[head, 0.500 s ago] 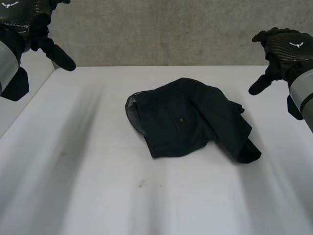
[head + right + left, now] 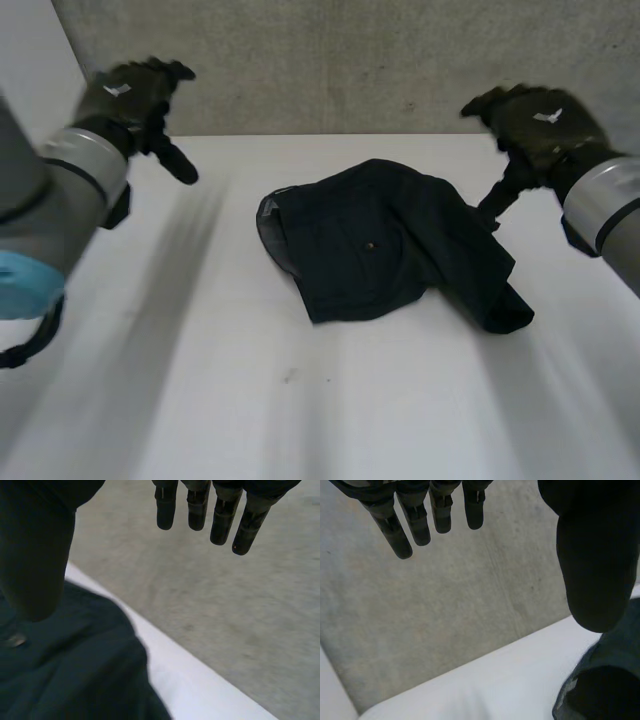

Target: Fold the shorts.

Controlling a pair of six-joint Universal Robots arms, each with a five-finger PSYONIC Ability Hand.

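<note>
Garment: the dark shorts (image 2: 390, 245) lie crumpled in the middle of the white table (image 2: 200, 400), with one leg bunched toward the right arm.
Left side: the left hand (image 2: 130, 98) hovers well apart from the cloth, fingers straight and spread, holding nothing.
Right side: the right hand (image 2: 535, 122) hangs just beside the far edge of the shorts, fingers straight, thumb down, empty.
Risk: a grab into the heap would likely pinch several layers at once and drag the lump instead of spreading it.
</note>
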